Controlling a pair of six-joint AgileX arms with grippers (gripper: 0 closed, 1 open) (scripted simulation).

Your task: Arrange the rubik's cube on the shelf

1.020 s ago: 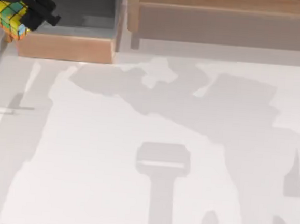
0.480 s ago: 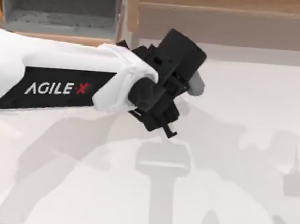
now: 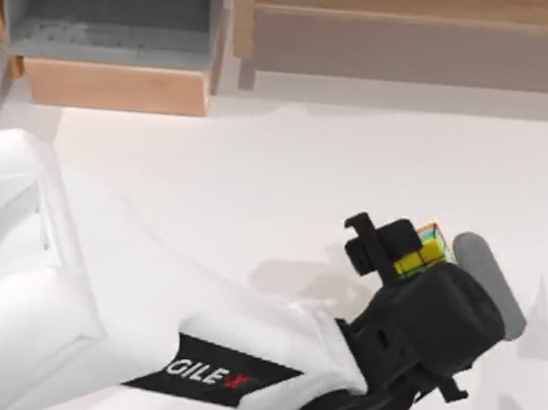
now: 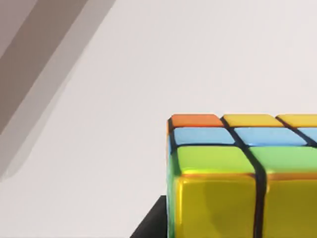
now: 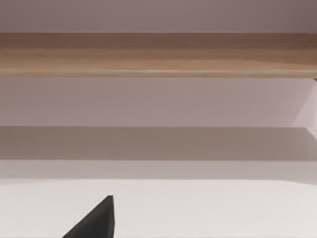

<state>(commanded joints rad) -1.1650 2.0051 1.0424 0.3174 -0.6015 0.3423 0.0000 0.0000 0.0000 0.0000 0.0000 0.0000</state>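
My left gripper is shut on the rubik's cube, a small cube of yellow, green and blue squares, held over the table's front right area. The left wrist view has the cube close up, with orange, blue, green and yellow squares between dark lines. The shelf, a long wooden ledge with a taupe front panel, runs along the back right, far from the cube. In the right wrist view the shelf spans the picture, and a dark part of my right gripper faces it.
A grey box-like compartment with a light wood front stands at the back left. A wooden upright separates it from the shelf. My left arm crosses the table's front left. White table lies open between gripper and shelf.
My left arm has swung from the back left corner across the table to the front right, carrying the cube with it.
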